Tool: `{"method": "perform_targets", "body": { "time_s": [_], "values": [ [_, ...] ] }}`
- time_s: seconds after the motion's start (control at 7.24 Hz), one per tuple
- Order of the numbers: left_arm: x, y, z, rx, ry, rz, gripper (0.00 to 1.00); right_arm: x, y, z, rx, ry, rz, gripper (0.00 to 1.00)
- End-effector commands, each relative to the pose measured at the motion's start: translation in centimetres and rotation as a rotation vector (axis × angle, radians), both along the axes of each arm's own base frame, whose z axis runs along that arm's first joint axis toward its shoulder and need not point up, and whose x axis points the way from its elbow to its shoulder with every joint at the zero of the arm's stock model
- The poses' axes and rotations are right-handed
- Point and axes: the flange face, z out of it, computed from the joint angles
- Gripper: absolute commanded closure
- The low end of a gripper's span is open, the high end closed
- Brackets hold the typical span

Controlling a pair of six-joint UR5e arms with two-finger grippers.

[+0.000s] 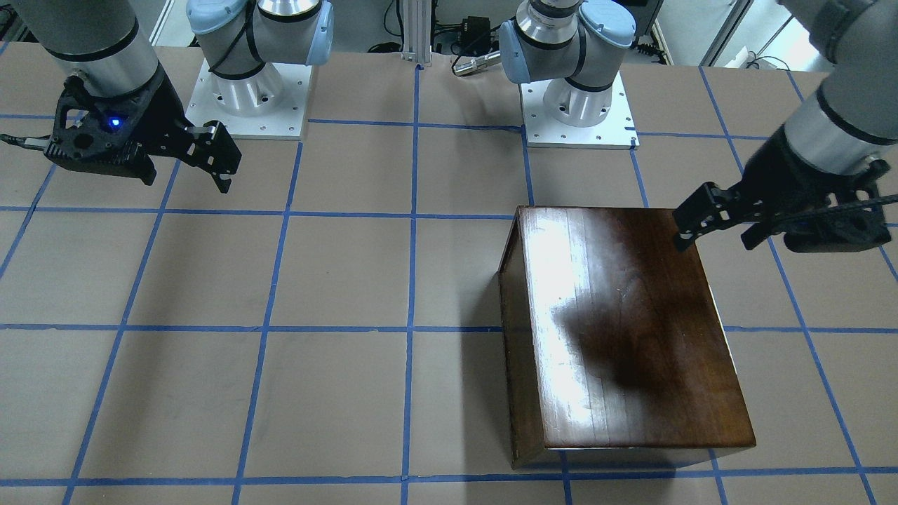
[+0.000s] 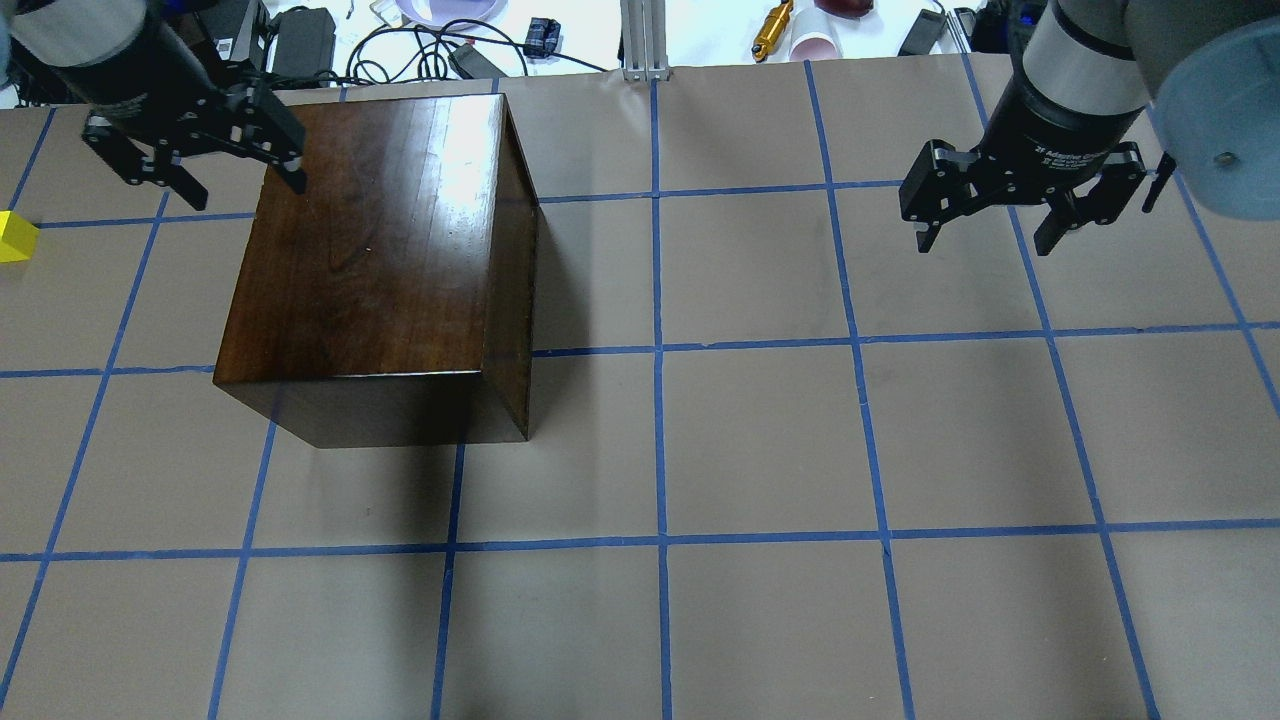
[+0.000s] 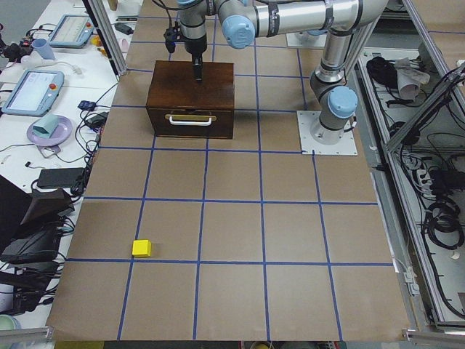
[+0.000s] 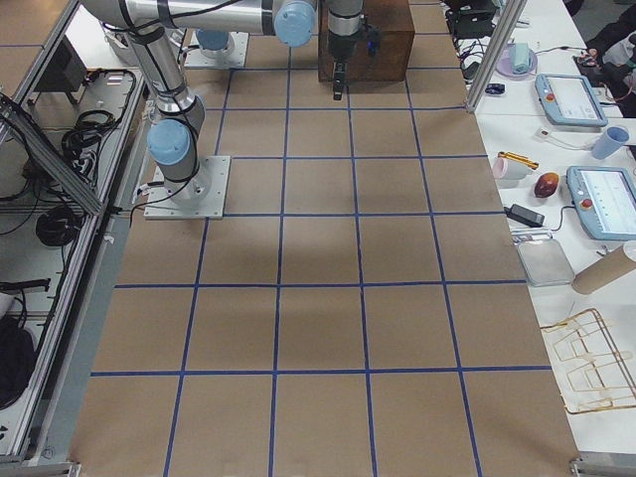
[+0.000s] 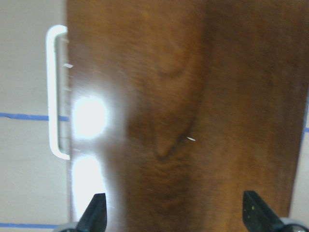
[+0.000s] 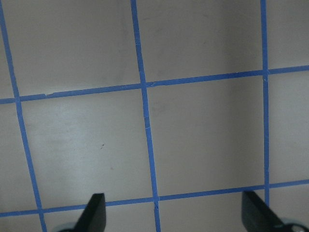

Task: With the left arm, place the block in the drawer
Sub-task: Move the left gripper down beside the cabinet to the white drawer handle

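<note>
The yellow block (image 2: 15,238) lies on the table at the far left edge of the overhead view, apart from the box; it also shows in the exterior left view (image 3: 142,248). The drawer (image 3: 190,125) is shut in the dark-brown wooden box (image 2: 380,260), and its metal pull (image 5: 56,92) shows in the left wrist view. My left gripper (image 2: 247,190) is open and empty, hovering over the box's top near its drawer end (image 1: 713,244). My right gripper (image 2: 985,245) is open and empty above bare table at the far right.
The table (image 2: 760,450) is brown paper with a blue tape grid. Both arm bases (image 1: 575,105) stand on plates at the robot's side. Cables and small items (image 2: 430,40) lie beyond the table's far edge.
</note>
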Motion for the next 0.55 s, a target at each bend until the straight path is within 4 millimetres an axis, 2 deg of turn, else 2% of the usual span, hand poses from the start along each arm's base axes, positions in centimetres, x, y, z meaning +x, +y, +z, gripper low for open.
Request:
{"method": "perform_targets", "body": {
  "time_s": [0.0,0.14,0.41],
  "values": [
    [10.5,-0.1,-1.2,-0.047,0.094,-0.02,0.0,0.0,0.0,0.0,-0.001,-0.001,0.0,0.0],
    [12.7,-0.7,-2.9,-0.049,0.125,-0.055,0.0,0.0,0.0,0.0,-0.001,0.001,0.0,0.0],
    [15.4,-2.7,-6.8,-0.058,0.131,-0.146,0.0,0.0,0.0,0.0,0.001,-0.001,0.0,0.0]
  ]
}}
